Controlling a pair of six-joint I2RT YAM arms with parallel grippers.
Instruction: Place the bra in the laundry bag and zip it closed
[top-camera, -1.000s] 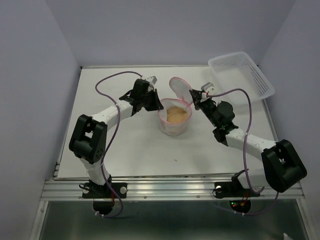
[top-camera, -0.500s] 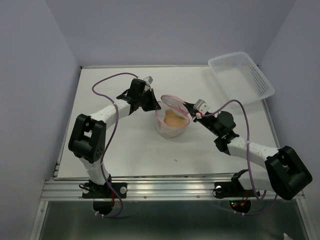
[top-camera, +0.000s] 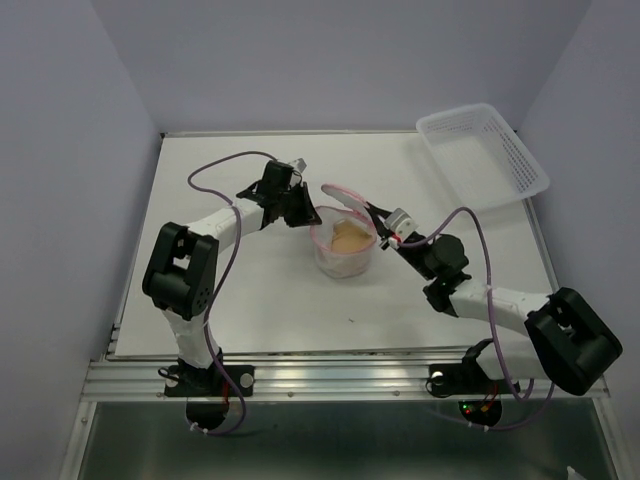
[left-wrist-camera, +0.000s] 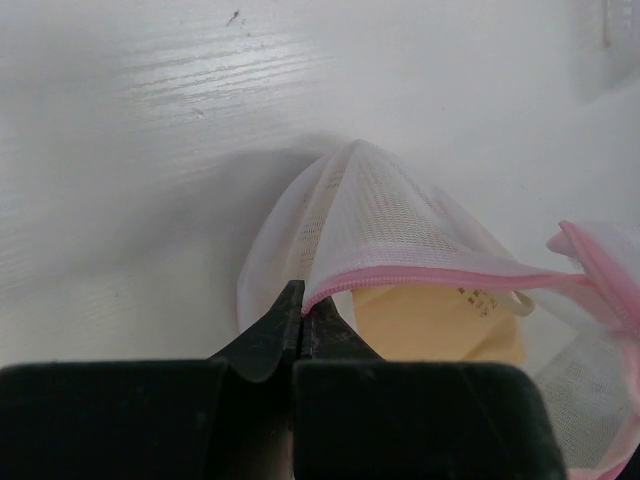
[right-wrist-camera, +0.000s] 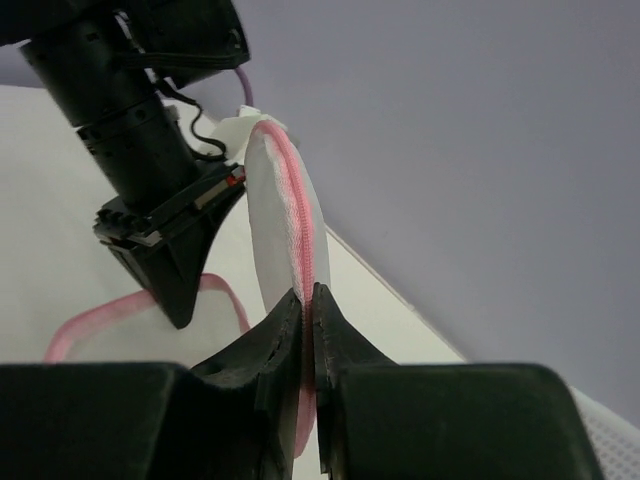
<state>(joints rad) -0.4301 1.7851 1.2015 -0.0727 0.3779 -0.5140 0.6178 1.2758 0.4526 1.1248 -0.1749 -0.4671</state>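
The lid (top-camera: 347, 196) is still up: a second ago it stood up behind the pouch, and now the right gripper (right-wrist-camera: 308, 300) has swung it forward, still raised over the mouth, the right arm sliding in toward the middle of the table (top-camera: 250, 300). That gripper's fingers are pressed together on the lid's pink zipper edge, as the right wrist view shows plainly. Across from it, the left gripper (left-wrist-camera: 302, 312) has its tips pinched tight on the rim (left-wrist-camera: 450, 276) of the laundry bag (top-camera: 345, 262), holding the far-left side taut. And the bra (left-wrist-camera: 440, 325) is already in, a peach bundle sitting down inside the mesh near the table's centre. So by my reckoning the first half is done and the closing is under way, but the lid hangs tilted above the opening, not yet seated, and I can't make out a zipper pull or any stretch zipped. The clear bin (top-camera: 485, 150) sits well apart at the back right, out of play.
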